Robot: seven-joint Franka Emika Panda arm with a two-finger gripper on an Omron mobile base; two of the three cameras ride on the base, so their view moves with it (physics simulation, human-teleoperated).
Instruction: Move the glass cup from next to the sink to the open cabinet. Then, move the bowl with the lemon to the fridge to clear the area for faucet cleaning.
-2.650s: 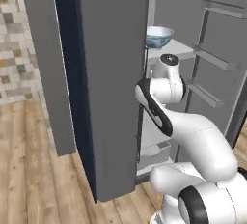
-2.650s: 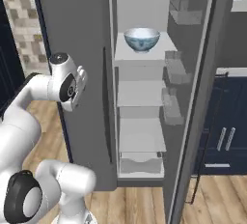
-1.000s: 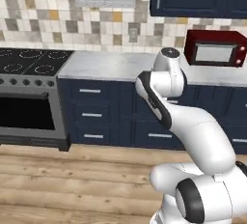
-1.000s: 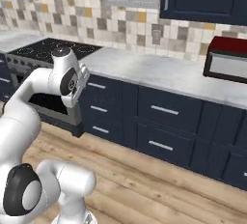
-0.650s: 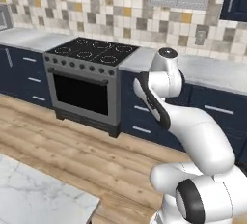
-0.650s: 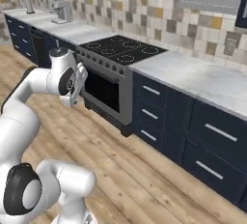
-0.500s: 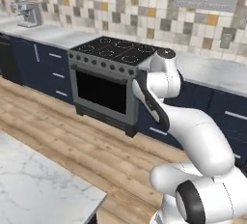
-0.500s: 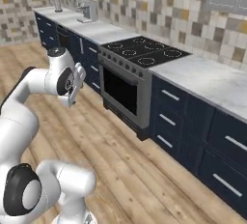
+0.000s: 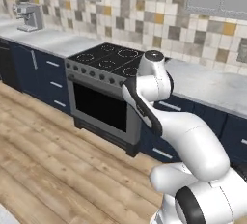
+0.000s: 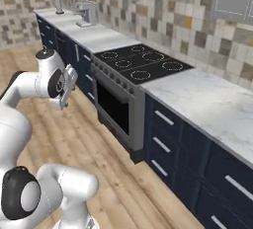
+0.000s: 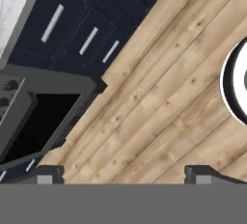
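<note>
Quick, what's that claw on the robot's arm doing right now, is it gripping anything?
Gripper: open, jaws spread wide, holding nothing; only the wooden floor shows between the fingertips.

Light wood plank floor point(image 9: 43, 170) runs in front of the grey stove with black cooktop point(image 9: 108, 61). White marble countertop point(image 10: 212, 107) flanks the stove; a grey coffee machine point(image 9: 28, 15) sits on its far stretch.

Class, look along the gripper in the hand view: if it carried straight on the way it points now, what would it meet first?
Most likely the wooden floor. The open gripper holds nothing and points down at bare planks, with the oven and the navy drawers off to one side. Depth is hard to judge.
</note>
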